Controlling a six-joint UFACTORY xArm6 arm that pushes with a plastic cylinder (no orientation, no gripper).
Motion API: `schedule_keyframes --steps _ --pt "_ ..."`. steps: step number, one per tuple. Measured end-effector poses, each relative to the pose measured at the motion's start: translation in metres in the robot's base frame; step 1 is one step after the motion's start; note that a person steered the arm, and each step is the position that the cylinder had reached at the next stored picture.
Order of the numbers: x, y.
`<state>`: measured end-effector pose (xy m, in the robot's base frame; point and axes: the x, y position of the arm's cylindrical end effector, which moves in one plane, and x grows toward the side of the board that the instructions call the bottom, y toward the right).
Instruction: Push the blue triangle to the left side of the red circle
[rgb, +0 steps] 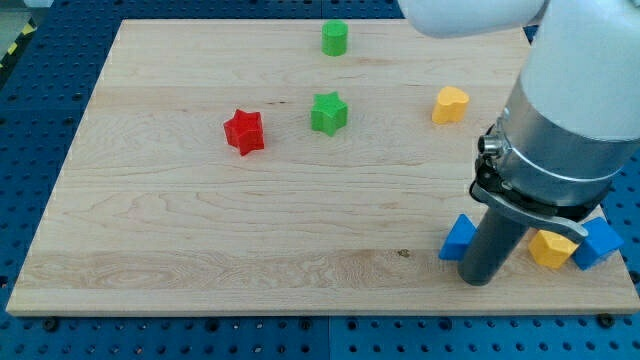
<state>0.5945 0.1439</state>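
Camera view, the only one supplied. A wooden desk (150, 250) lies on a blue perforated base (40, 120). The arm (560, 130), white above and grey below, enters from the view's top right and ends in a dark rod. My tip (478, 279) rests on the desk near the view's bottom edge, toward the right. The tool is a plain rod with nothing that opens or closes; it grips nothing.

The blue triangle (458, 237) stands just beside the rod, at about ten o'clock from my tip, apparently touching the rod's side. The red circle is hidden behind the arm; its position cannot be read from this view.

At three o'clock from the rod, a yellow block (551, 249), shape partly covered, sits against a blue block (600, 243) at the desk's right edge; the arm covers the tops of both.

Elsewhere on the desk:
- a yellow heart (449, 104), at about twelve o'clock from the blue triangle, well apart from it;
- a green star (328, 112) near the centre top;
- a green block (335, 38), shape unclear, near the top edge;
- a red star (244, 131) at about eight o'clock from the green star.
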Motion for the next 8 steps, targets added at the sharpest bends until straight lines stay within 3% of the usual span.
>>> schedule_keyframes --steps 3,4,5,8 --pt "-0.035 -0.024" --pt "-0.039 -0.064" --pt "-0.069 -0.067" --pt "-0.053 0.007"
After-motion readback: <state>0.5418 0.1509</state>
